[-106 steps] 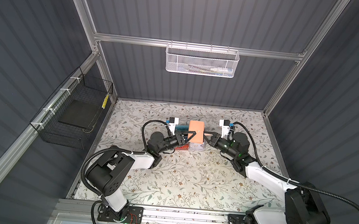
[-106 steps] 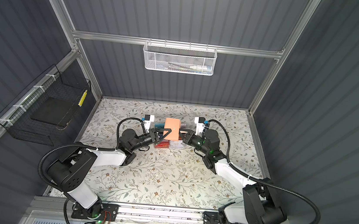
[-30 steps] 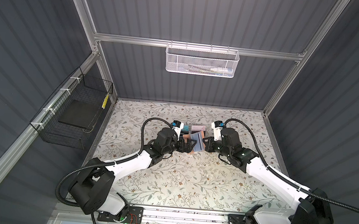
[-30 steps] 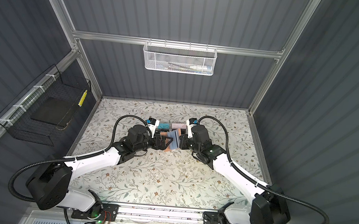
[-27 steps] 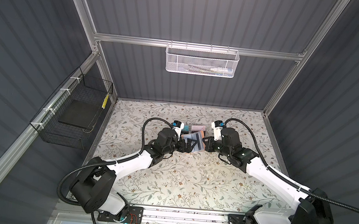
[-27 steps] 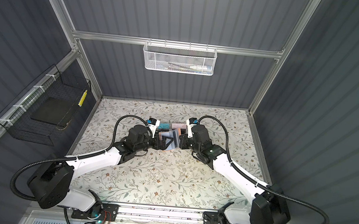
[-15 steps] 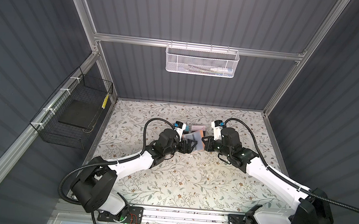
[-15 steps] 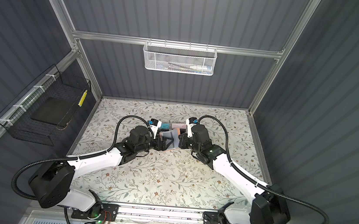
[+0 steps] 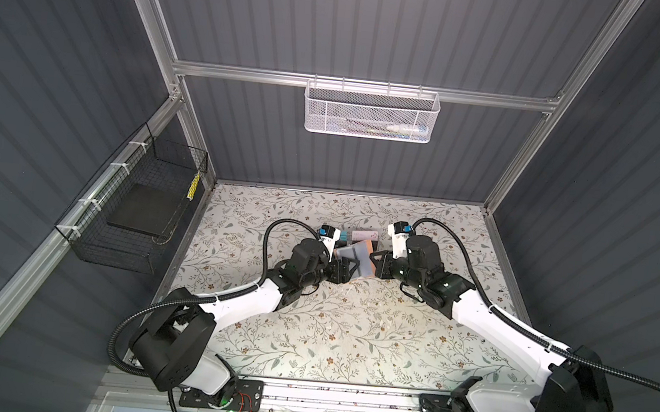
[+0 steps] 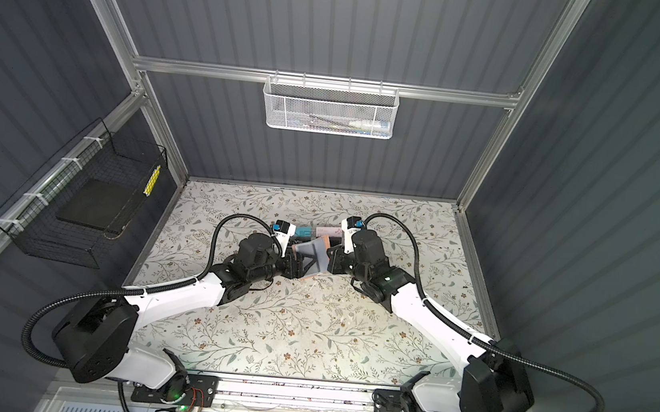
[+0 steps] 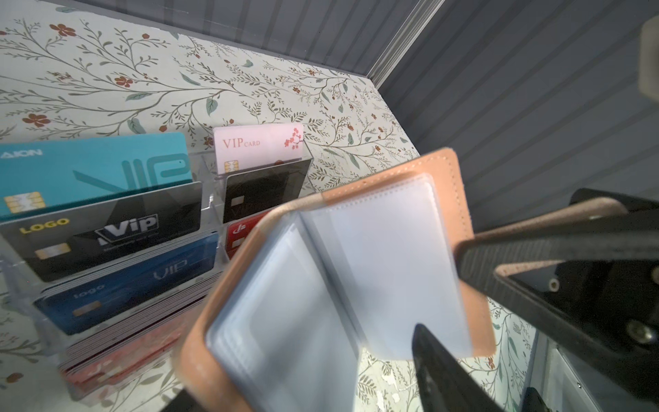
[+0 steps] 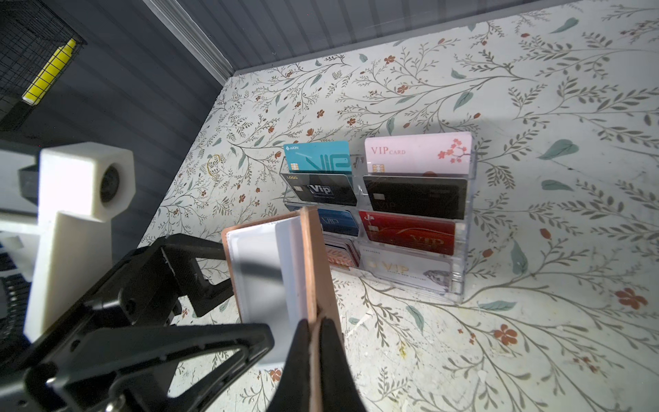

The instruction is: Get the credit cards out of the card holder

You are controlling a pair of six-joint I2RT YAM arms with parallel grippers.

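The tan card holder (image 9: 356, 256) (image 10: 313, 251) hangs open above the table, its grey-blue pocket pages (image 11: 385, 257) fanned out. I make out no credit cards in those pockets. My right gripper (image 12: 313, 321) (image 9: 375, 257) is shut on the edge of the holder's right cover (image 12: 315, 257). My left gripper (image 9: 348, 269) (image 10: 305, 269) is open and straddles the left cover and pages. One finger (image 11: 438, 371) stands a little off the pages; the other is hidden behind the cover. Teal (image 12: 317, 157), pink (image 12: 417, 151), black, blue and red VIP cards stand in a rack behind.
The clear acrylic tiered rack (image 12: 463, 228) (image 11: 214, 207) stands just behind the holder, well clear of the back wall. A black wire basket (image 9: 139, 212) hangs on the left wall. A white mesh basket (image 9: 371, 111) hangs high on the back wall.
The holder, shut and held upright 3.5 s ago, now hangs open between the arms. Over the last second the left jaws have narrowed around its left half. The right grip is unchanged.
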